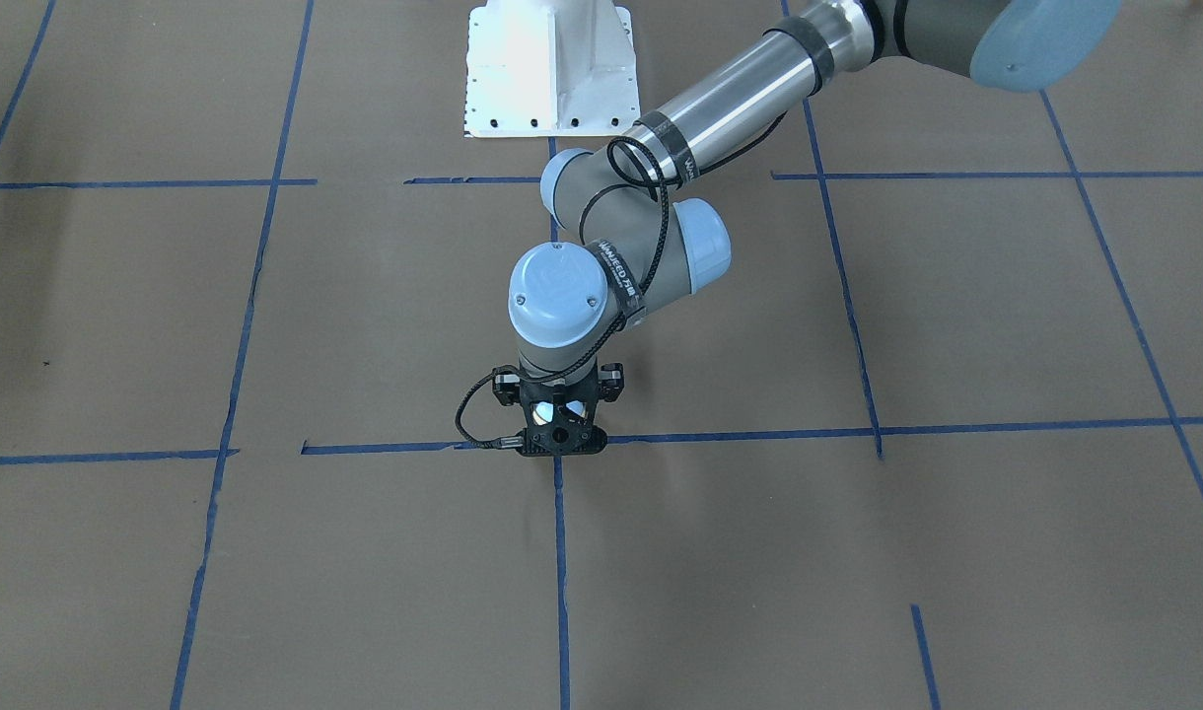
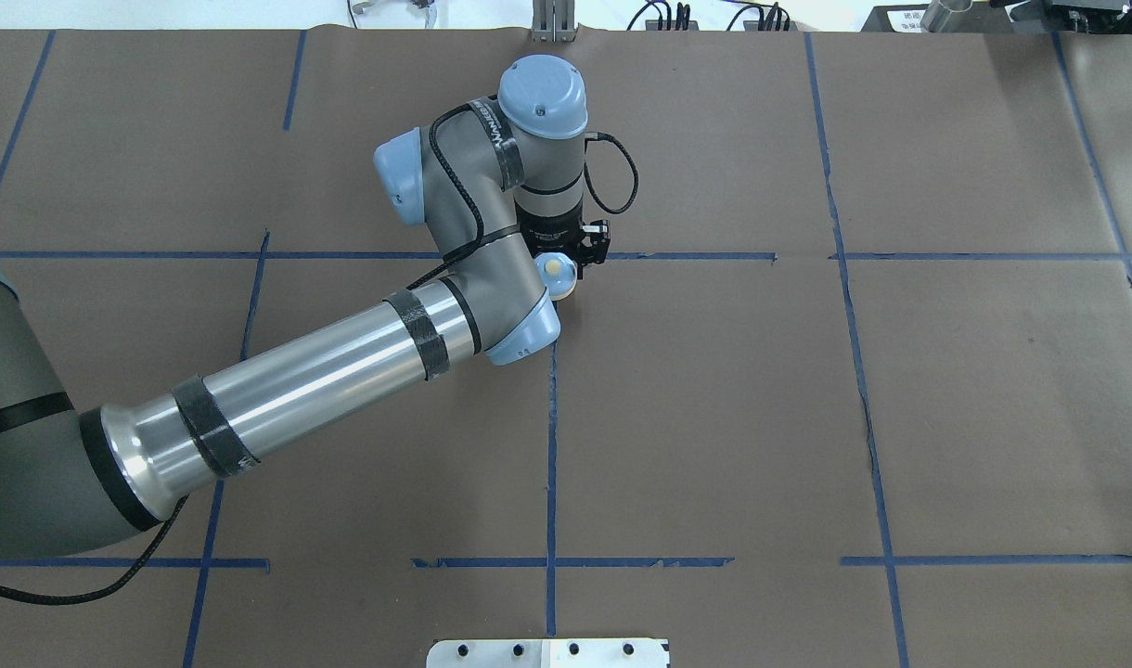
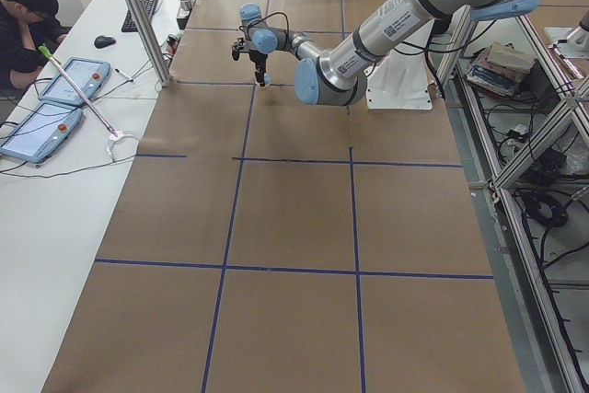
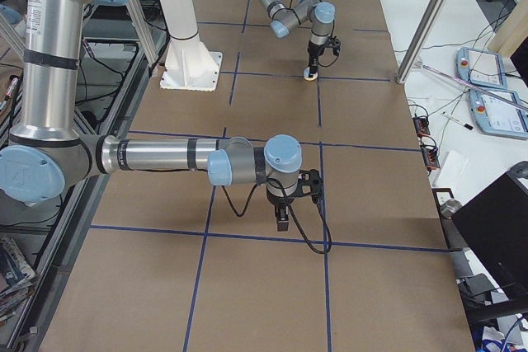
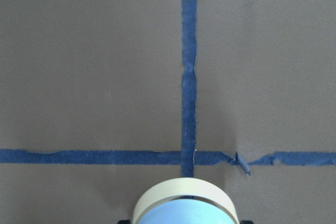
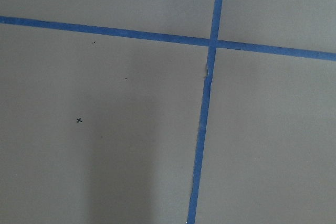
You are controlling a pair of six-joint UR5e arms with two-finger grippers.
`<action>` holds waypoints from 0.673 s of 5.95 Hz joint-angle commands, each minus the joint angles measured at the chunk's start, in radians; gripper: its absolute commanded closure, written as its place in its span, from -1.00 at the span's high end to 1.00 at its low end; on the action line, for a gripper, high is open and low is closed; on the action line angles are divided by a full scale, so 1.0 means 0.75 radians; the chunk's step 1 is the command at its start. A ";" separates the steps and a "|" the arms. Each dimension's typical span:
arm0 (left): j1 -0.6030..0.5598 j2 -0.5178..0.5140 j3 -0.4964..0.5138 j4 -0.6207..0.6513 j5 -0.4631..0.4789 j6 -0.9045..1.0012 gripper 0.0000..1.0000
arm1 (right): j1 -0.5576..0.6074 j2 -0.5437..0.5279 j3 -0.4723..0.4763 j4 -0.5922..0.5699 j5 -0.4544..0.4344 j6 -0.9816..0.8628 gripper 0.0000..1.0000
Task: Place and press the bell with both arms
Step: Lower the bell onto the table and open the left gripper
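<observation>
The bell [image 2: 557, 272] has a light blue top and a cream base and button. It sits between the fingers of my left gripper [image 2: 568, 264], close over the tape crossing in front of the pedestal. The left wrist view shows its cream rim and blue dome [image 5: 184, 209] at the bottom edge. My left gripper [image 1: 560, 439] points straight down and is opening around the bell. My right gripper [image 4: 282, 222] shows only in the exterior right view. It points down over a tape line, away from the bell, and I cannot tell whether it is open or shut.
Brown paper with a blue tape grid [image 2: 551, 417] covers the table. The white bolted pedestal [image 1: 547, 69] stands at the robot's side. An operator [image 3: 23, 16] sits at a side desk with tablets [image 3: 74, 80] behind a metal post [image 3: 138, 16].
</observation>
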 commanded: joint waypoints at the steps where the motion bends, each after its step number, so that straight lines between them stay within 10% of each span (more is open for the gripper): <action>1: -0.003 0.000 -0.027 0.009 0.000 0.004 0.99 | 0.000 0.001 0.000 0.000 0.000 0.002 1.00; 4: -0.135 0.300 -0.489 0.178 -0.012 0.127 1.00 | 0.000 0.001 0.002 0.000 0.000 0.002 1.00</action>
